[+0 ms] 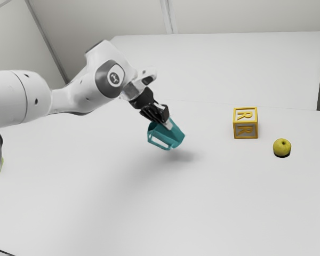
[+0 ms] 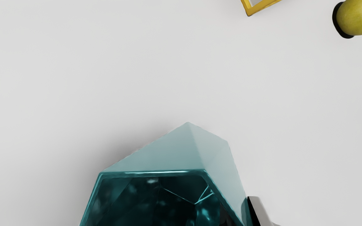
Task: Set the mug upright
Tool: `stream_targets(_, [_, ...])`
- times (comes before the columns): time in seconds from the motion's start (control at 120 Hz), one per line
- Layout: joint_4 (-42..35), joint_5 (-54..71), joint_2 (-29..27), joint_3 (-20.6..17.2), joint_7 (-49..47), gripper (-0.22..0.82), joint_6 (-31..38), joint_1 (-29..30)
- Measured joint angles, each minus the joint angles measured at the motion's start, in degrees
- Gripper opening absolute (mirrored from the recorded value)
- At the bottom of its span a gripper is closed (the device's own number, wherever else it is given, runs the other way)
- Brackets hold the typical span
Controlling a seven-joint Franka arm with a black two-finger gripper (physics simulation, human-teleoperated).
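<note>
1. Tabletop [image 1: 213,208], exterior view: broad, matte, off-white, a faint line marking its far edge. Soft grey shadow on it under the mug [image 1: 174,134].
2. Room, same view: pale grey walls [image 1: 277,16], a dark seam running down at the exterior view's left, a narrow upright strip near the top middle. Large smooth white panel [image 1: 218,64] beyond the tabletop.
3. Arm [image 1: 69,100]: glossy white shell, grey joint rings, reaching in from the exterior view's left. Black tool [image 1: 164,121] at its end, pinching the mug by its wall.
4. Mug: teal, flat-sided, held tilted above the tabletop; angular loop handle [image 1: 159,145] on the side toward the exterior view's lower left.
5. Toward the exterior view's right, well apart from the mug: cube block [image 1: 245,128], yellow frame, raised letter R on its faces; near it a rounded yellow-green apple [image 1: 282,146], black patch at its underside.
6. Wrist view: mug's mouth faces the hand, many-cornered, rim shiny, interior dark and glassy, outer facets paler. One finger [image 2: 259,210] lies against the outer wall; dark shape just inside that wall, apparently the other. Block's corner and speckled apple beyond, both cut by the frame.
</note>
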Motion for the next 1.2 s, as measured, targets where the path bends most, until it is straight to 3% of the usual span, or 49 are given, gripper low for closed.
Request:
stream_targets(0.325, [-1.22, 25.66, -0.99, 1.31, -4.23, -0.18, -0.61, 0.11])
stream_targets(0.575, [-7.88, 30.55, -5.05, -0.85, -9.81, -0.18, -4.17, 0.08])
stream_targets(0.875, [-8.33, 39.30, -3.17, -1.62, -15.97, -0.18, -3.17, -1.23])
stream_targets(1.2, [-8.31, 40.57, -2.94, -2.60, -21.53, -0.18, -4.49, -1.21])
